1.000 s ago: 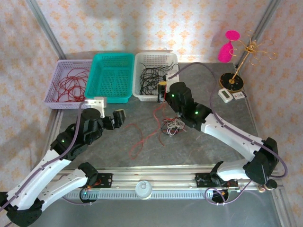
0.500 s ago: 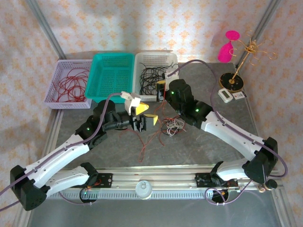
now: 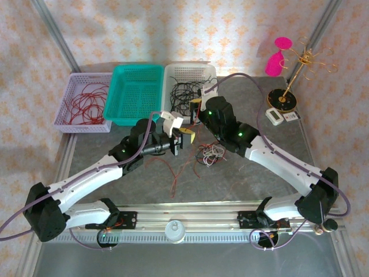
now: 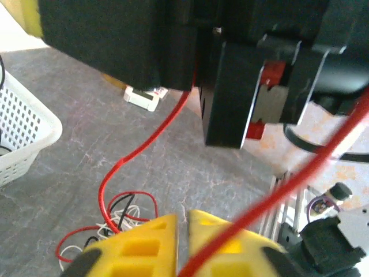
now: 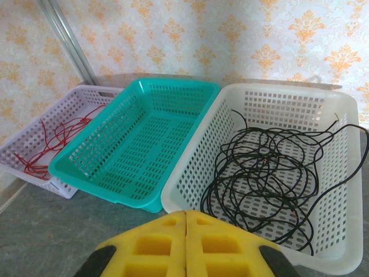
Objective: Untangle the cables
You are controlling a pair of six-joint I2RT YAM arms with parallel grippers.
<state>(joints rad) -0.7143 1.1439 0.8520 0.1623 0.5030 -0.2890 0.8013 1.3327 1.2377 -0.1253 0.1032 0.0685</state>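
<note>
The cables point(image 3: 210, 154) lie as a wiry clump of red, white and black cords on the mottled grey table point(image 3: 259, 179), between my arms. My left claw point(image 4: 183, 218), stretched across, pinches a thin red cable point(image 4: 300, 176) in its yellow pads. My right claw point(image 5: 185, 214) is clenched, poised before a white lattice basket point(image 5: 288, 91) of looped black cords point(image 5: 259, 167), with patterned wallpaper point(image 5: 230, 34) beyond.

Red cable point(image 4: 300, 173): blurred streak right of the white basket point(image 4: 23, 138), crossing the left hand point(image 4: 182, 225); both ends off-frame; whether it is pinched cannot be told.
Cable clump point(image 4: 118, 216): beside the white basket, near part hidden behind the hand.
White basket point(image 5: 98, 89): at the left edge, cropped.
</note>
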